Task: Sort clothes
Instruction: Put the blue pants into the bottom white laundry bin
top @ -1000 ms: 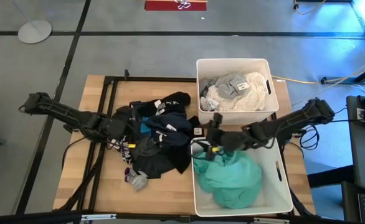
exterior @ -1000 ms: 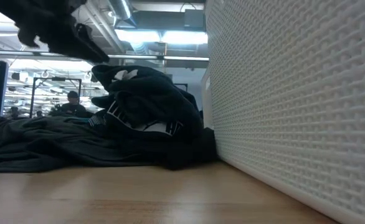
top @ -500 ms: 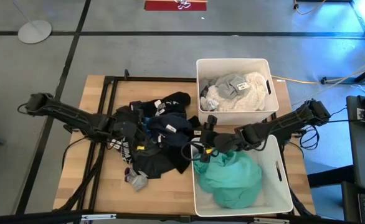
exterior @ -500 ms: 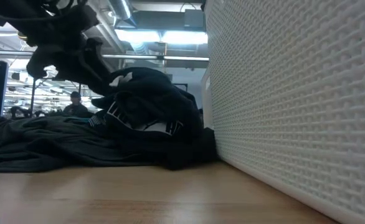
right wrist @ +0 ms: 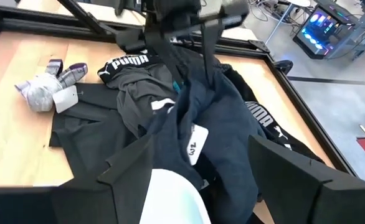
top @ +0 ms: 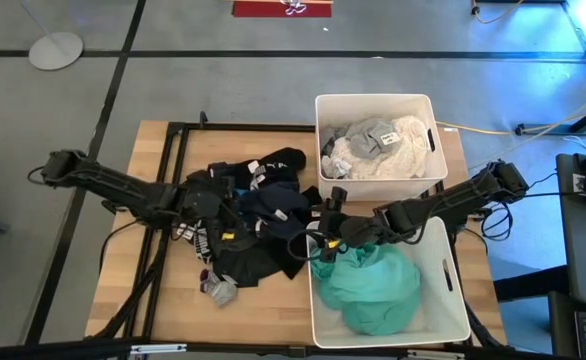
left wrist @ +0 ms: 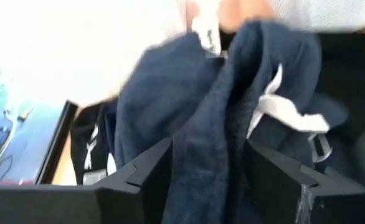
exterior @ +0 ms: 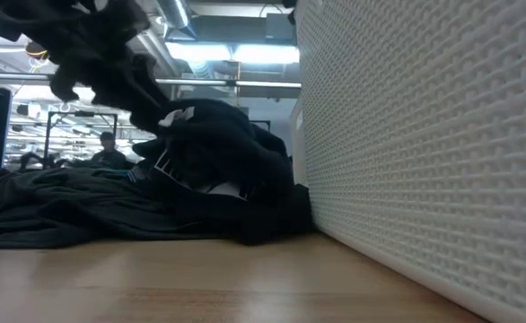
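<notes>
From above, the left gripper (top: 235,203) reaches into the dark clothes (top: 258,225) heaped mid-bench, against the bins' left walls. The right gripper (top: 323,226) hangs over the near bin (top: 451,290)'s far-left corner, at the pile's right edge. That bin holds a teal garment (top: 368,285); the far bin (top: 373,102) holds cream and grey pieces (top: 378,145). The left wrist view shows its fingers (left wrist: 142,171) spread with a navy garment (left wrist: 217,118) between them. The right wrist view shows its fingers (right wrist: 282,165) apart, holding nothing, above the pile (right wrist: 195,124).
</notes>
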Motion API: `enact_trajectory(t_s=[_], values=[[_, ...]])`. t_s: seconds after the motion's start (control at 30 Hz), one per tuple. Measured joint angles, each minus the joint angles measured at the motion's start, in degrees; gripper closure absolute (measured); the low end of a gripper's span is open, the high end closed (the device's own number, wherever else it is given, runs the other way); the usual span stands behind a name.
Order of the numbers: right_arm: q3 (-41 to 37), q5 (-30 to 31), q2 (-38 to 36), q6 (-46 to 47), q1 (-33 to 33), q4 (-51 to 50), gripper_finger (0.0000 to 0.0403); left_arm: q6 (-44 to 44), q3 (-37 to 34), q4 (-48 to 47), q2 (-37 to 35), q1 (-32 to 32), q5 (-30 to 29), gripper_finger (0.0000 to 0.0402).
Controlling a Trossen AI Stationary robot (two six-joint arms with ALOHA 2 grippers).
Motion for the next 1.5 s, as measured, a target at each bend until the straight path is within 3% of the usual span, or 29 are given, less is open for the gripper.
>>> enact_trajectory(t_s=[0.3,0.6,1.0,1.23,1.5], values=[[0.0,0.6,0.4,0.0,0.1,0.1,0.0141,-0.1,0.0,1.5,4.3,1.2,0.2,0.0236],[0.0,0.4,0.4,-0.2,0.1,2.8,0.0141,-1.2,2.3,3.5,2.4,1.2,0.2,0.0389],[0.0,-3.9,0.7,-5.7,-2.5,15.7,0.0141,-8.1,7.6,4.9,-1.1,1.1,0.2,0.0392],[2.7,-14.1,3.9,0.1,-7.1,18.3,0.0141,-10.2,7.9,8.0,-1.4,1.1,0.2,0.0394],[6.1,-15.5,11.5,4.6,-10.5,17.9,0.0141,-11.3,7.9,8.3,-1.5,1.1,0.2,0.0389]])
